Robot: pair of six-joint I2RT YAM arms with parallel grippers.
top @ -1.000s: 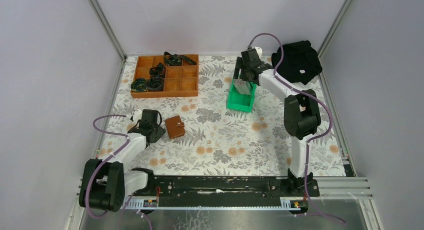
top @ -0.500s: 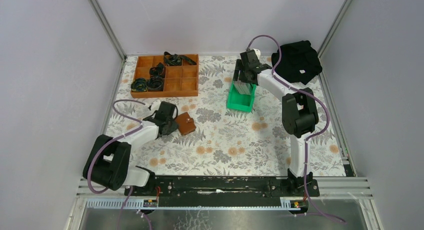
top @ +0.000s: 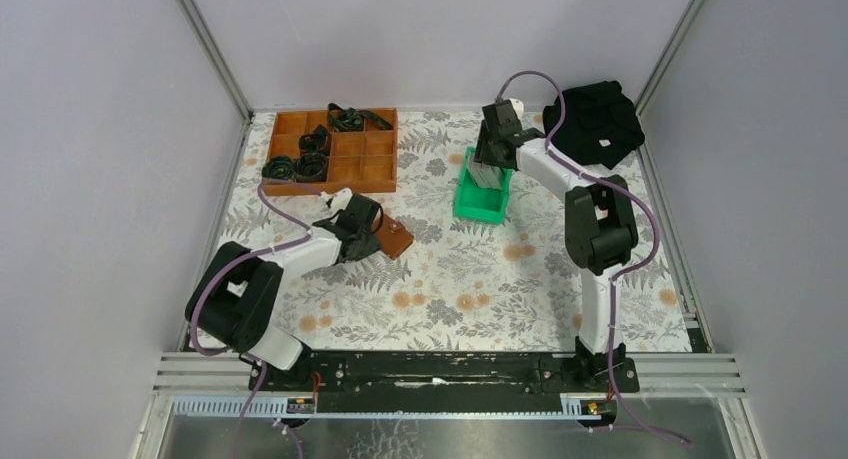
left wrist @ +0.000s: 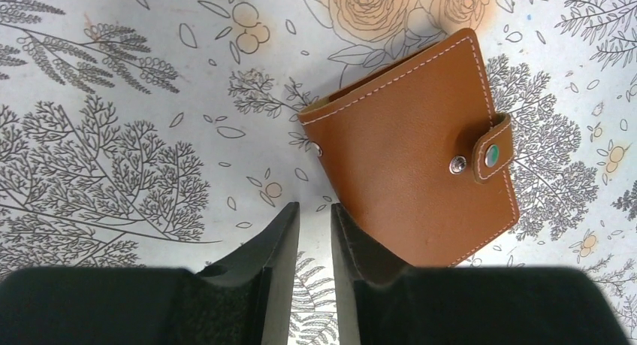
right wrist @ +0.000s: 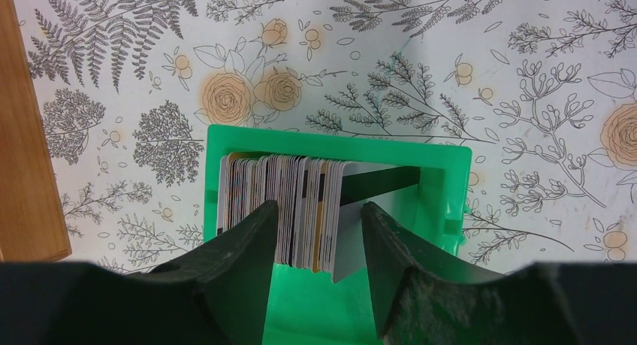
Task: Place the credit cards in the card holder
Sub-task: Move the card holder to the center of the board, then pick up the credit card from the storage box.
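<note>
Straddling some credit cards (right wrist: 300,210), right jaws; card holder (left wrist: 406,164) outside left jaws.

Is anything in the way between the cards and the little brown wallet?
Nothing lies on the cloth between the credit cards in the green bin and the card holder. But the holder lies folded shut, its snap tab wrapped over the edge.

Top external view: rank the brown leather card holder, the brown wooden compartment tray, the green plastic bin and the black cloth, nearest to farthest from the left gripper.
From the left gripper:
1. Brown leather card holder, at its tip.
2. Brown wooden compartment tray, back left.
3. Green plastic bin, right of centre.
4. Black cloth, far right corner.
</note>
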